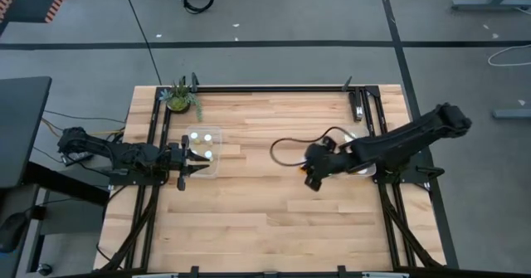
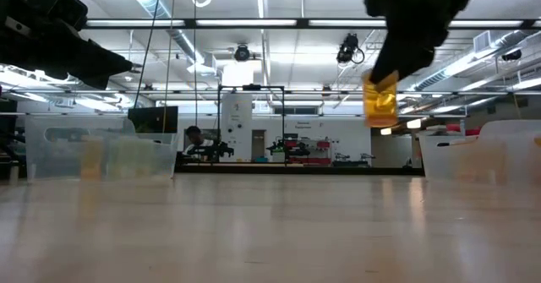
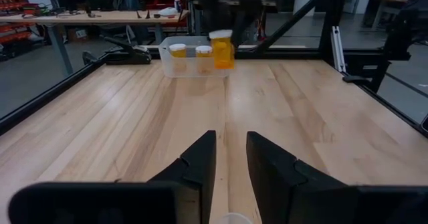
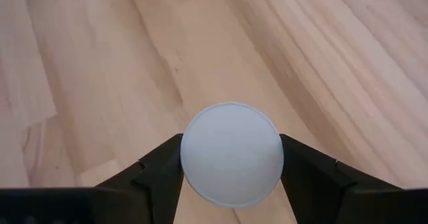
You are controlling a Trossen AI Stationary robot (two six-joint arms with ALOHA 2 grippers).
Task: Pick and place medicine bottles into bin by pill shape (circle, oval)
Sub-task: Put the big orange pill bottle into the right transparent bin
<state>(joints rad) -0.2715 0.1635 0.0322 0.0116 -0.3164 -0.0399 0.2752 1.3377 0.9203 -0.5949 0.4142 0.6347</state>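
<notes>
Butcher-block tabletop (image 1: 274, 195) below: orange medicine bottle (image 2: 380, 99) is clamped by right gripper (image 4: 231, 167), best carried level to bin (image 1: 205, 149); left gripper (image 3: 231, 158) parted, idle.

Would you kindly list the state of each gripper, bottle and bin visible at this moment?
right gripper: shut on a white-capped bottle, held above the bare wood.
left gripper: open, holding nothing, by the left bin.
left bin: holds white-capped bottles, upright.
right bin: holds two bottles, upright.
potted plant: upright at the table's far left corner.
</notes>
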